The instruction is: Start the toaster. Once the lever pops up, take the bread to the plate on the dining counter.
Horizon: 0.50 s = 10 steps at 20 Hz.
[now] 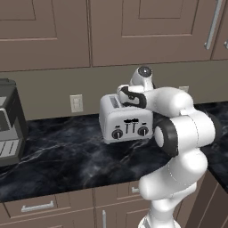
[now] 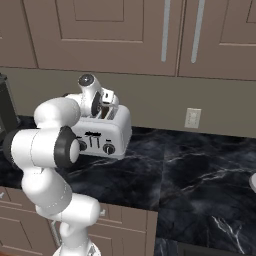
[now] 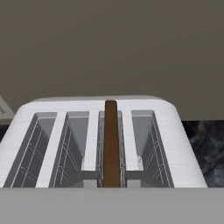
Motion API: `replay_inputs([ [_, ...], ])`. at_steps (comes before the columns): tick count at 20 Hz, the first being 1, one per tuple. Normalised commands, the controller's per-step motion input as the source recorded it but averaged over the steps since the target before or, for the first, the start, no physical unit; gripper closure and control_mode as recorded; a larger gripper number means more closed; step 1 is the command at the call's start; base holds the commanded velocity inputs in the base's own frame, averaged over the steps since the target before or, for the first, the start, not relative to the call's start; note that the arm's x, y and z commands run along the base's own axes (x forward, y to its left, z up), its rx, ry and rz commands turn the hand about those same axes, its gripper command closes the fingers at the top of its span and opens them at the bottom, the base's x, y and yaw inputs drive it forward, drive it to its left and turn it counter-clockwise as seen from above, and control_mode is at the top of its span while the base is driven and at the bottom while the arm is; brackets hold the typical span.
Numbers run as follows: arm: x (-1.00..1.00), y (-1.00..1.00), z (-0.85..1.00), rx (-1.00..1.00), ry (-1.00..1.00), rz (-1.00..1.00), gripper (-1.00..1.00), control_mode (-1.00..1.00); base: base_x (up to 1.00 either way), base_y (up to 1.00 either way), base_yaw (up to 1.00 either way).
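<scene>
The silver-grey toaster (image 1: 127,122) (image 2: 102,137) stands on the black marble worktop (image 1: 67,151) against the wall. In the hand view I look down on its top (image 3: 175,131). The bread (image 3: 111,144), a thin dark brown slice, stands on edge in the third slot from the left, its top edge above the slot. My gripper (image 1: 122,93) (image 2: 106,107) hangs over the toaster's top, lined up with the slice and open around its near end. The fingertips show at the bottom of the hand view. A sliver of something white and round (image 2: 253,182) at the right edge may be the plate.
A dark grey boxy appliance (image 1: 9,124) stands at the worktop's left end. Wall outlets (image 1: 76,103) (image 2: 192,118) flank the toaster, and taupe wall cabinets (image 1: 133,31) hang above it. Bare worktop (image 2: 200,165) stretches to the toaster's right.
</scene>
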Motion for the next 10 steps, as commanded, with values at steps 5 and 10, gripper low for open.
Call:
replay_inputs([
  [5,0.0,0.0,-0.27,0.0,-0.05,0.0,1.0,-1.0,0.0,0.0,0.0],
  [10,-0.04,0.0,-0.08,0.0,-0.17,0.0,1.0,-1.0,0.0,0.0,0.0],
])
